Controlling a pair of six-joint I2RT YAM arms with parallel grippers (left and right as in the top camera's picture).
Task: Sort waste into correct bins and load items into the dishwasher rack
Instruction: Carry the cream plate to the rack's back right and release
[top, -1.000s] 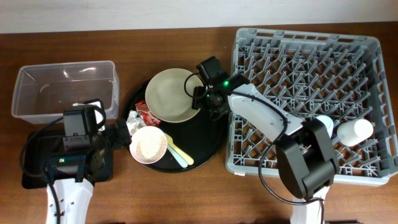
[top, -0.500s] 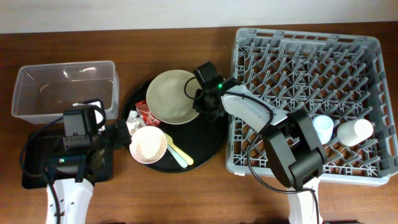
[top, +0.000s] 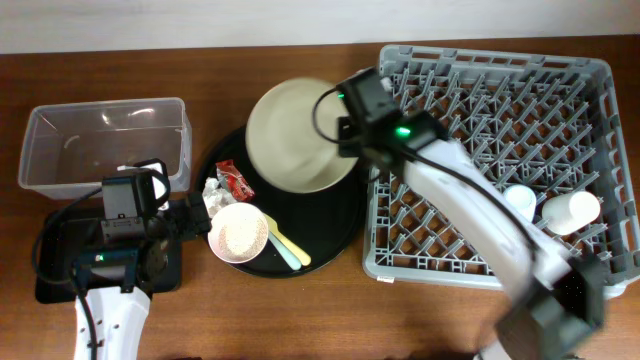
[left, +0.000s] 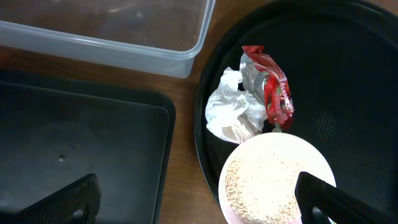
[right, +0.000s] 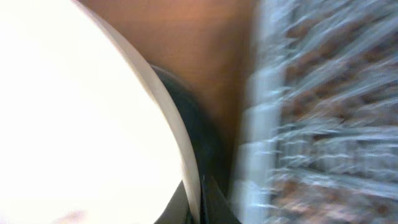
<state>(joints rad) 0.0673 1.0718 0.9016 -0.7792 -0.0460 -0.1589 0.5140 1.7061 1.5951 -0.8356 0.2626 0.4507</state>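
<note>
On a brown wood worktop (top: 300, 315) by a pale far wall (top: 200, 20): cream bowl (top: 290, 150) pinched at the rim by the right hand (top: 342, 132), left hand (top: 196, 221) spread open.

The left gripper's fingers (left: 71, 198) are matt black plastic. Ahead of them lie the red wrapper (left: 268, 87), glossy crinkled foil, and the napkin (left: 231, 115), soft creased paper. Between them, dry rice grains (left: 261, 186) fill the smooth pink bowl (left: 308, 165). The round tray (left: 354, 93) is satin black and the tub (left: 124, 43) is clear, hazy plastic. The table (top: 300, 320) is grained brown wood. At the right fingers, the cream bowl (top: 292, 135) is smooth with a soft sheen, beside the matt grey plastic rack (top: 500, 150).
</note>
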